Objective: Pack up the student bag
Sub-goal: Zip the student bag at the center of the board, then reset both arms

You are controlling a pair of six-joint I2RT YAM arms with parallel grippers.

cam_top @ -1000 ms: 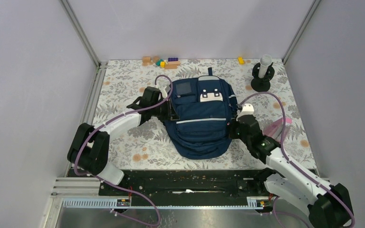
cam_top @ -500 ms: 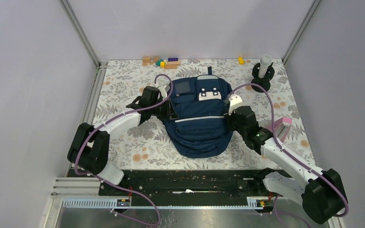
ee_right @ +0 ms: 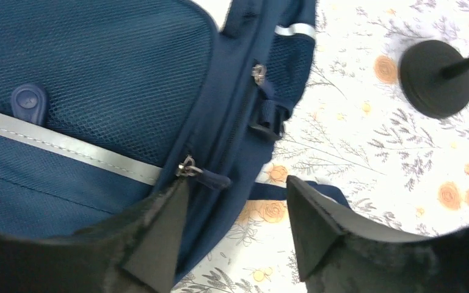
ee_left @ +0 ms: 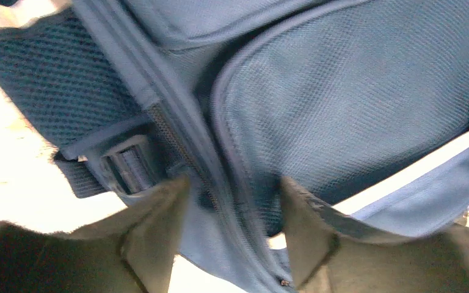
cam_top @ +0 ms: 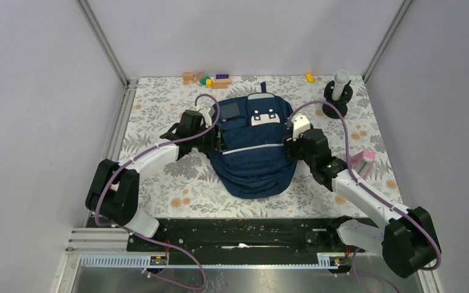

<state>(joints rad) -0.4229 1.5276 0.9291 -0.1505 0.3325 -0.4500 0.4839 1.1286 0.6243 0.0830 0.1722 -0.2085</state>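
The student bag [cam_top: 253,160], a navy-blue backpack, lies flat at the middle of the flower-patterned table [cam_top: 171,180], front side up. Its top points toward the upper edge of the overhead frame, and a light reflective stripe [cam_top: 253,148] runs across its middle. The left gripper [cam_top: 218,139] sits against the bag's left side, about level with that stripe. In its wrist view the two fingers stand apart with a zipper seam and a fold of blue fabric between them, and a plastic strap buckle [ee_left: 128,168] lies just beside the left-hand finger. The fingers are not pinching that fabric. The right gripper [ee_right: 238,183] is at the bag's right side, roughly opposite. Its jaws are released and hold nothing: between the fingers only the bag's edge and bare flowered table show. A metal zipper pull [ee_right: 189,168] lies just above the tip of the left-hand finger in that view, next to the end of the stripe. Higher up the same side seam sits another black buckle [ee_right: 267,125]. In the upper right of the overhead frame a black stand [cam_top: 336,105] holding an upright white cylinder [cam_top: 341,81] is well apart from the bag. Along the top edge of the table lie a cluster of coloured building blocks [cam_top: 210,79] left of centre and a single yellow block [cam_top: 309,77] further right. A pink object [cam_top: 364,160] lies near the right edge, beside the right arm.
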